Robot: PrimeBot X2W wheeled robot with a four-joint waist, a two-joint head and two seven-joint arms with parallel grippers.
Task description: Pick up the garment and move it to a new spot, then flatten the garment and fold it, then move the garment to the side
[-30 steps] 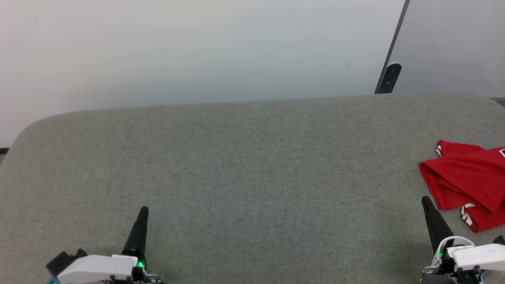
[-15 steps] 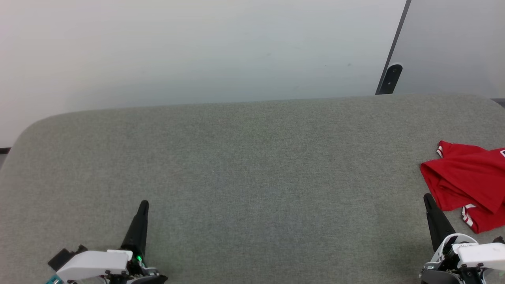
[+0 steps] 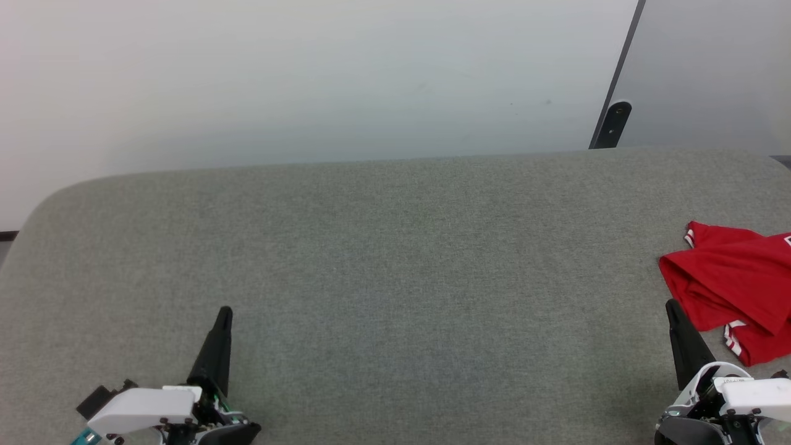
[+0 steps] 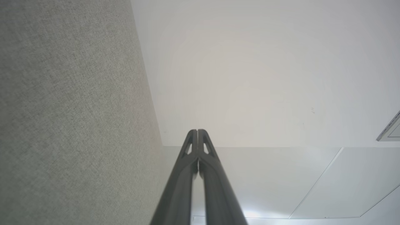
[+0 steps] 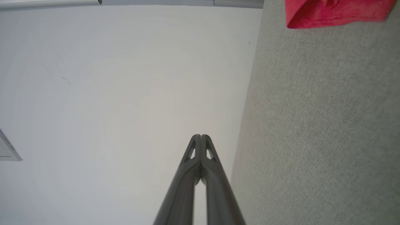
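The garment (image 3: 732,287) is a red shirt with white, red-striped trim, lying crumpled at the far right of the grey table (image 3: 395,259) and cut off by the picture's edge. In the right wrist view a red fold of the garment (image 5: 334,12) shows at the top right. My right gripper (image 3: 672,307) hovers just left of the garment's near edge, apart from it, fingers pressed together and empty. My left gripper (image 3: 225,312) stands at the lower left, also shut and empty. In the wrist views, the left gripper (image 4: 197,131) and the right gripper (image 5: 201,136) each show both fingertips touching.
A pale wall rises behind the table's far edge. A dark post (image 3: 612,123) with a slanted dark strip stands at the back right. The table's left corner is rounded (image 3: 43,204). Grey felt stretches wide between the two grippers.
Both grippers have crept a little forward, up the head view, the left more than the right. The garment lies as before.
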